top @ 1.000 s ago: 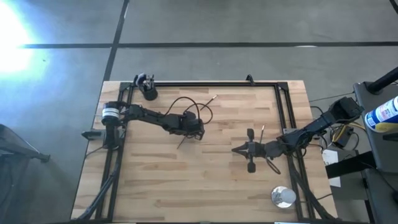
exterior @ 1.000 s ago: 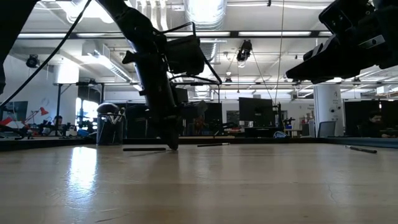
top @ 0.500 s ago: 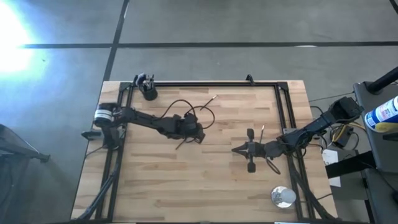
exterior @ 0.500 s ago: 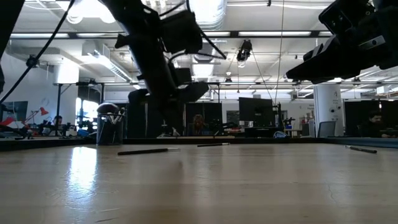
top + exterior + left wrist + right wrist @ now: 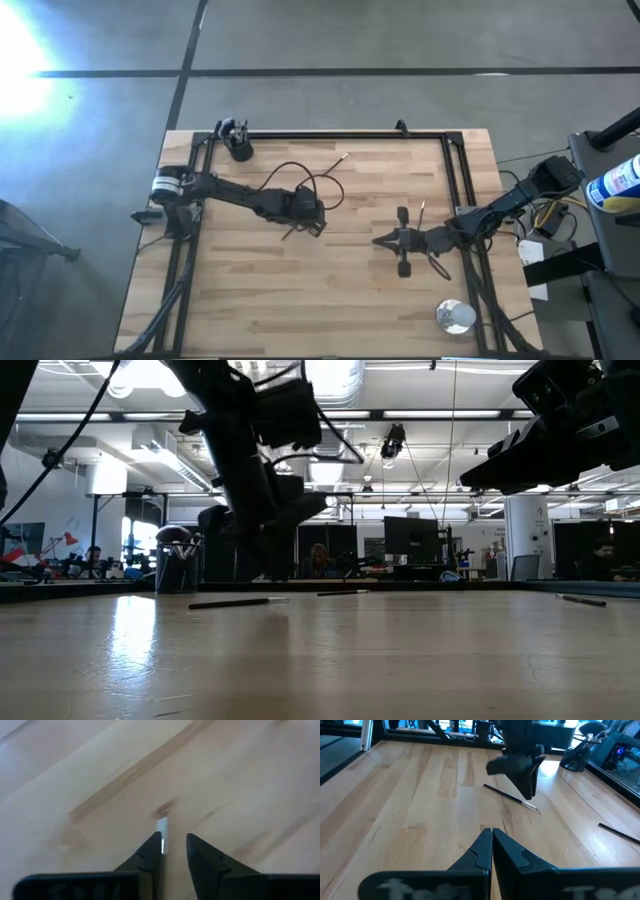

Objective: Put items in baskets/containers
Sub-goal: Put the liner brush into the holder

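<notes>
A slim dark brush (image 5: 293, 229) lies flat on the wood near the table's middle; its pale ferrule and brown tip (image 5: 162, 822) show in the left wrist view. My left gripper (image 5: 306, 220) hangs above that bristle end (image 5: 534, 808), fingers pointing down with a narrow gap, touching nothing. Other brushes (image 5: 422, 211) lie by the far rail (image 5: 340, 160) and near the right arm. The black cup (image 5: 238, 146) stands at the far left corner with brushes in it. My right gripper (image 5: 378, 240) waits shut above the table's right part.
A shiny silver round object (image 5: 455, 316) sits near the near right corner. A black frame rail (image 5: 330, 134) runs along the table's far and side edges. A loop of cable (image 5: 315, 175) arcs over the left arm. Bare wood (image 5: 250, 290) lies toward the near edge.
My left gripper has risen from the table top, where its fingertips stood a second ago, and now hangs clear above the wood. The dark brush beneath it has stayed lying on the table. The right arm has kept still.
</notes>
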Tool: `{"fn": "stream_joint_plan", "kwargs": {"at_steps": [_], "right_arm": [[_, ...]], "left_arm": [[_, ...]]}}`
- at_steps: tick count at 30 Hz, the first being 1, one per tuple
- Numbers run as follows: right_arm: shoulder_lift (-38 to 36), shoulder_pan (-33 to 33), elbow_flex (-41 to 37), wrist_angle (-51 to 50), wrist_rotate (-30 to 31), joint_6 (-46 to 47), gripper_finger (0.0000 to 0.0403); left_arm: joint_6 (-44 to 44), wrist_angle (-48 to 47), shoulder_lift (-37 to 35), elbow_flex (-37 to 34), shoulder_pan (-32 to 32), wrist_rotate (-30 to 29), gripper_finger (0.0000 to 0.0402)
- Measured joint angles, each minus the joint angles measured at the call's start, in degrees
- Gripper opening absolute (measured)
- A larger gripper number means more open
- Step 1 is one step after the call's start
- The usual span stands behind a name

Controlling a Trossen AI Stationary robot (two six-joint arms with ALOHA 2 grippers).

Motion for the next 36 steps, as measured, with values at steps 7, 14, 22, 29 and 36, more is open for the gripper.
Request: {"fn": "stream_joint_plan", "kwargs": {"at_steps": [7, 14, 22, 29, 36], "right_arm": [[0.0, 0.0, 0.0, 0.0, 0.0, 0.1, 0.0008], [0.0, 0.0, 0.0, 0.1, 0.0, 0.2, 0.0008], [0.0, 0.0, 0.0, 0.1, 0.0, 0.2, 0.0008], [0.0, 0.0, 0.0, 0.1, 0.0, 0.2, 0.0008], [0.0, 0.0, 0.0, -0.1, 0.0, 0.2, 0.0008]], "left_arm": [[0.4, -1.0, 1.9, -0.1, 0.8, -0.3, 0.0116], [1.8, 0.8, 4.3, -0.1, 1.8, -1.2, 0.0091], [3.1, 3.3, 6.0, 0.0, 2.4, -1.9, 0.0008], [3.7, 3.7, 5.6, 0.0, 2.4, -2.8, 0.0003], [4.5, 5.2, 4.4, 0.4, 2.1, -3.3, 0.0001]]}}
